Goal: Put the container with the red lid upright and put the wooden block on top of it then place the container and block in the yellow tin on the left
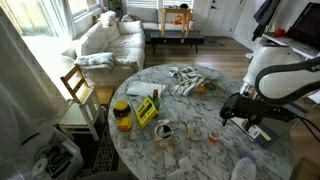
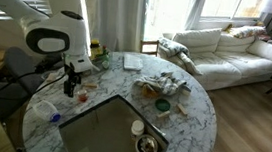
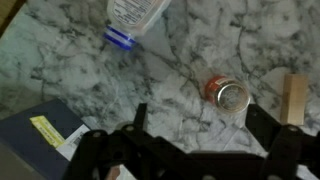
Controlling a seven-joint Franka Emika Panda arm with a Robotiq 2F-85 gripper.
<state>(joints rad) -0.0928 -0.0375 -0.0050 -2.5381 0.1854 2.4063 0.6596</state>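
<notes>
The container with the red lid (image 3: 228,92) stands on end on the marble table, its round pale end facing the wrist camera. The wooden block (image 3: 294,98) lies just to its right at the frame edge. My gripper (image 3: 200,125) is open and empty, hovering above the table with the container just ahead of its right finger. In both exterior views the gripper (image 1: 245,115) (image 2: 72,85) hangs over the table edge near the container (image 1: 212,140) (image 2: 82,98). The yellow tin (image 1: 146,110) lies across the table beside a dark jar with a yellow lid (image 1: 122,115).
A clear plastic bottle (image 3: 135,15) lies beyond the gripper. A dark blue box with a yellow sticker (image 3: 40,135) is at the wrist view's lower left. A crumpled cloth (image 1: 188,80) and a glass (image 1: 165,130) sit mid-table. A dark tray (image 2: 105,133) lies nearby.
</notes>
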